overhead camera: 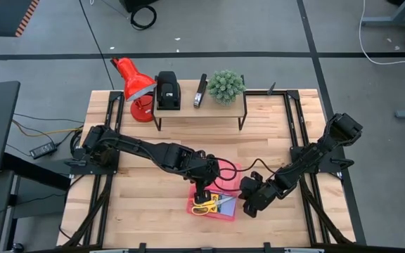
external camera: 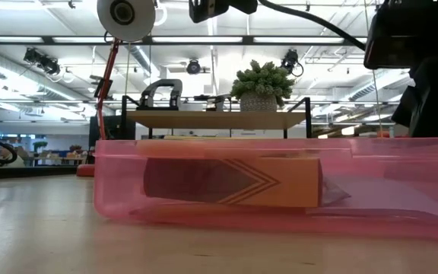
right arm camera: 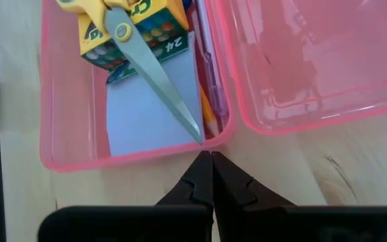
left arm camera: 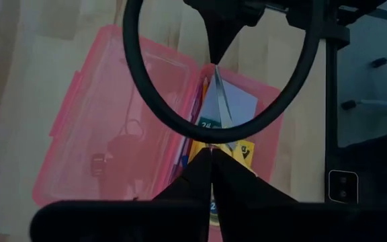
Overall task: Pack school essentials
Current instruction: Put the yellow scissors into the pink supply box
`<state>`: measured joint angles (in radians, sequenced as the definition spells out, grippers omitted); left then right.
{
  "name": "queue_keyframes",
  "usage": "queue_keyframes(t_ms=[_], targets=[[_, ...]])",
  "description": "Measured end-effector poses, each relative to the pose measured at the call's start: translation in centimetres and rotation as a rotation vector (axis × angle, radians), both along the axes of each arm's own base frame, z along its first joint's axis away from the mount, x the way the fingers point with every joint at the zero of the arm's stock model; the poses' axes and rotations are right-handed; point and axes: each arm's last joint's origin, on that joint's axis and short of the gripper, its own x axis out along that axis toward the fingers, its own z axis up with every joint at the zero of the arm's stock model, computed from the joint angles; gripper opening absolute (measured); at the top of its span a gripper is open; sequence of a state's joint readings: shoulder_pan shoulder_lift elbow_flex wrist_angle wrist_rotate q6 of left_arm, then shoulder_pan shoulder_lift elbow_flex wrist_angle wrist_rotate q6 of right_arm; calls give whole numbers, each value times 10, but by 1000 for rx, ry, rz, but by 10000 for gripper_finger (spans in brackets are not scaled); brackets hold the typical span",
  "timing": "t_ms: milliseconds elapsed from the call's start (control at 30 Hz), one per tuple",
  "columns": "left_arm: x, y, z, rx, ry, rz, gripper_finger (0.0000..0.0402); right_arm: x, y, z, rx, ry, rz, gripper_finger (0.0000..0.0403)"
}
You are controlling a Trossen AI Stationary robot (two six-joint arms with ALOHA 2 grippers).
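school things in the open pink case [right arm camera: 66, 158]
scissors [right arm camera: 156, 84] lie over crayon box [right arm camera: 146, 33] and notepad [right arm camera: 146, 117]; left gripper [left arm camera: 211, 153] above, right gripper [right arm camera: 210, 156] at the rim, both with jaws together, empty.

A lab: strip lights [external camera: 226, 39], wooden bench [overhead camera: 273, 151], floor cables [overhead camera: 143, 15].

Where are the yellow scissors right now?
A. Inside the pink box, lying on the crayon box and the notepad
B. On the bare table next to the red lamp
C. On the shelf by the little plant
A: the scissors lie inside the pink box, their yellow handles over the crayon box and their blades across the notepad.
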<state>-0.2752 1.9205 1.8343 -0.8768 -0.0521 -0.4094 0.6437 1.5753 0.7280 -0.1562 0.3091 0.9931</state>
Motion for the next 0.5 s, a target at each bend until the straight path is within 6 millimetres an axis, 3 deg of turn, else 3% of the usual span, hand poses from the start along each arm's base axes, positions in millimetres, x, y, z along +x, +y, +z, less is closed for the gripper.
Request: queue_keyframes(t_ms=[500], targets=[[0, 0, 0, 1, 0, -1, 15, 5, 3, 5, 38, -76, -8, 6]])
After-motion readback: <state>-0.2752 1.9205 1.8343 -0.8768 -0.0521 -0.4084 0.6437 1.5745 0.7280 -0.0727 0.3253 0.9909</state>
